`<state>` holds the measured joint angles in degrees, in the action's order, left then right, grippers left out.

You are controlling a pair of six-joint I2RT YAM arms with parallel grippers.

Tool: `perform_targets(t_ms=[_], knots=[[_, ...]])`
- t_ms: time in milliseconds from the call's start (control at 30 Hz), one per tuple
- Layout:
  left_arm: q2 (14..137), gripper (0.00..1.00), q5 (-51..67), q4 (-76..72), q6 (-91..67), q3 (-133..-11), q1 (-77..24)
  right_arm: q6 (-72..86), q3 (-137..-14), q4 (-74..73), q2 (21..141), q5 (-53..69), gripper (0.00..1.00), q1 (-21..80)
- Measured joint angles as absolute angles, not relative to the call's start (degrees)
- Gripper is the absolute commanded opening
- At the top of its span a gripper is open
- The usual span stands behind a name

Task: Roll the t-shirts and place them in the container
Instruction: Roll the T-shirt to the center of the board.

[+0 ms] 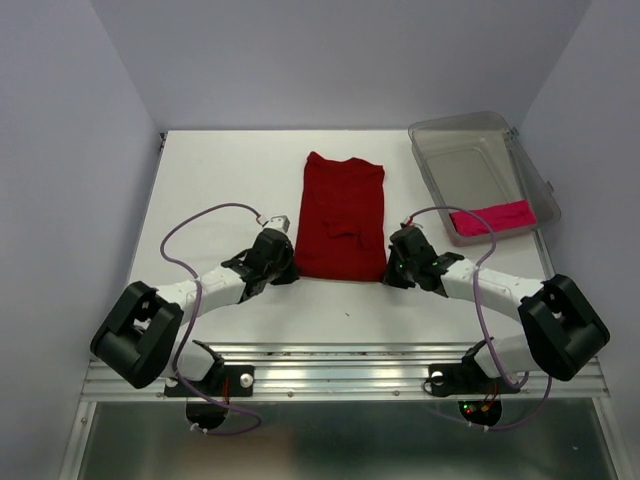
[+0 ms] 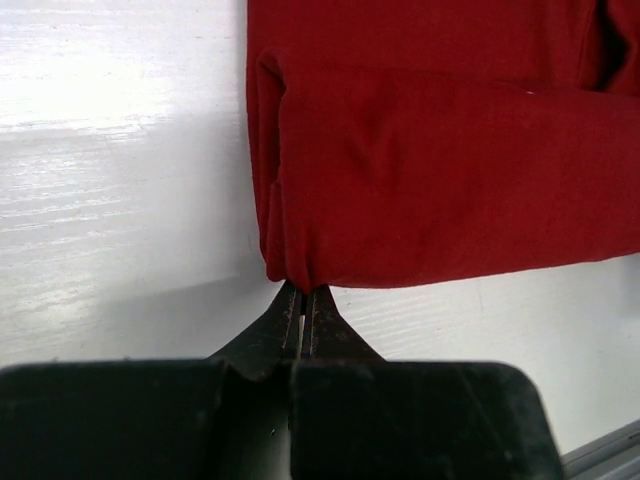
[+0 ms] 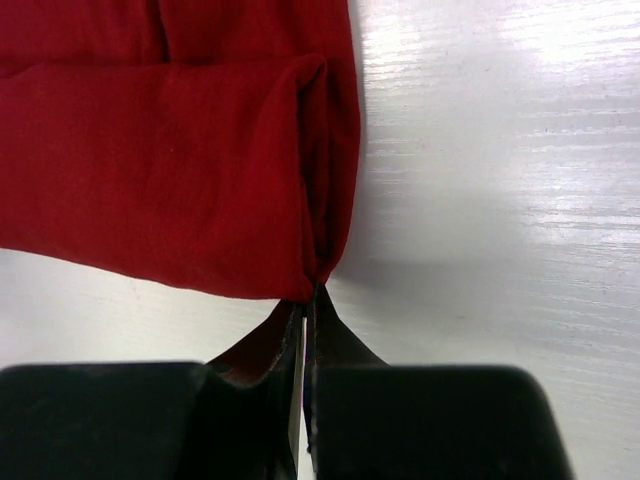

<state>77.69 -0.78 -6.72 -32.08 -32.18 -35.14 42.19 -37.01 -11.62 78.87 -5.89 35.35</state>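
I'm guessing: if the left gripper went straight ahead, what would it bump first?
The red t-shirt. The left gripper is shut right at its near corner, probably pinching it.

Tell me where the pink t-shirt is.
Top view: the pink t-shirt lies inside the clear bin at the far right of the table, at the bin's near end, right of the red t-shirt.

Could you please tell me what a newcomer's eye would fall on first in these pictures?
The dark crimson red cloth t-shirt, folded into a long strip at centre, stands out first, with the left jaws and right jaws shut on its near corners. Next, the bright magenta-pink cloth roll in the clear plastic bin at far right.
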Motion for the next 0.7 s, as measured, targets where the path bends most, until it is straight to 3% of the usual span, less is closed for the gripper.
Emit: perform_targets(t_ms=[400, 700], knots=[[64.20, 0.00, 4.36, -2.61, -36.53, -28.93, -35.03, 41.80, -35.27, -13.74, 71.11, -2.59, 0.01, 35.35], [63.55, 0.00, 4.29, 4.78, -37.41, -32.10, -35.03, 41.36, -36.01, -16.62, 69.95, -2.72, 0.01, 35.35]])
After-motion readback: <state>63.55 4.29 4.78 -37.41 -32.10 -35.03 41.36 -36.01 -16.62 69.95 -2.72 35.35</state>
